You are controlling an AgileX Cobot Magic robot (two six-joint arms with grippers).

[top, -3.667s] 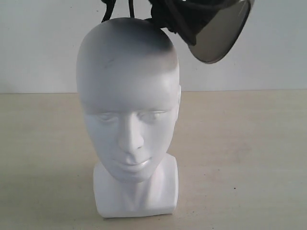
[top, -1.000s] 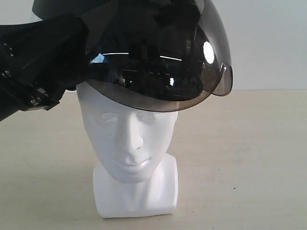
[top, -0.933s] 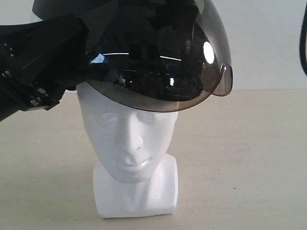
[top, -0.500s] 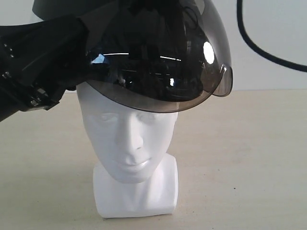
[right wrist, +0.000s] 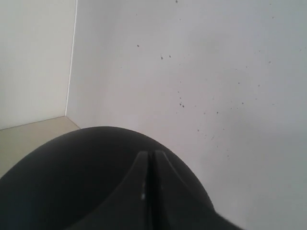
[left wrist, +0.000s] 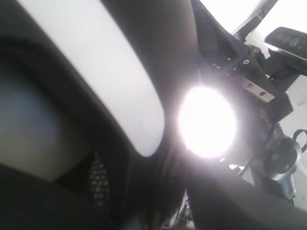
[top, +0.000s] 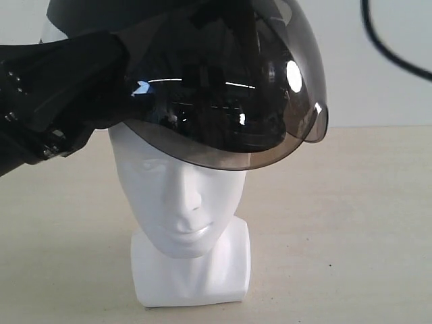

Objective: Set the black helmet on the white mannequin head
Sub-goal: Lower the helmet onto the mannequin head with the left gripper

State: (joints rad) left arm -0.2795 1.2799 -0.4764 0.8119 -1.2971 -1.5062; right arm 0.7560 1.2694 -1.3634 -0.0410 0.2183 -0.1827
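The black helmet (top: 223,88) sits over the crown of the white mannequin head (top: 182,196). Its smoky visor (top: 229,135) hangs over the forehead and partly hides the eyes. My left gripper (top: 116,77) reaches in from the left and holds the helmet's side rim; its jaws are hidden. The left wrist view is dark, showing the helmet's mesh lining (left wrist: 98,182) and a bright glare. My right gripper (right wrist: 148,165) is shut, its fingertips pressed together just over the helmet's black shell (right wrist: 67,187). That gripper is out of the exterior view.
The head's blocky base (top: 192,273) stands on a beige table (top: 351,223) before a pale wall (top: 378,101). A black cable (top: 391,47) loops down at the top right.
The helmet and my left arm have sunk a little, so the visor now covers more of the forehead. The cable at the top right has swung further right.
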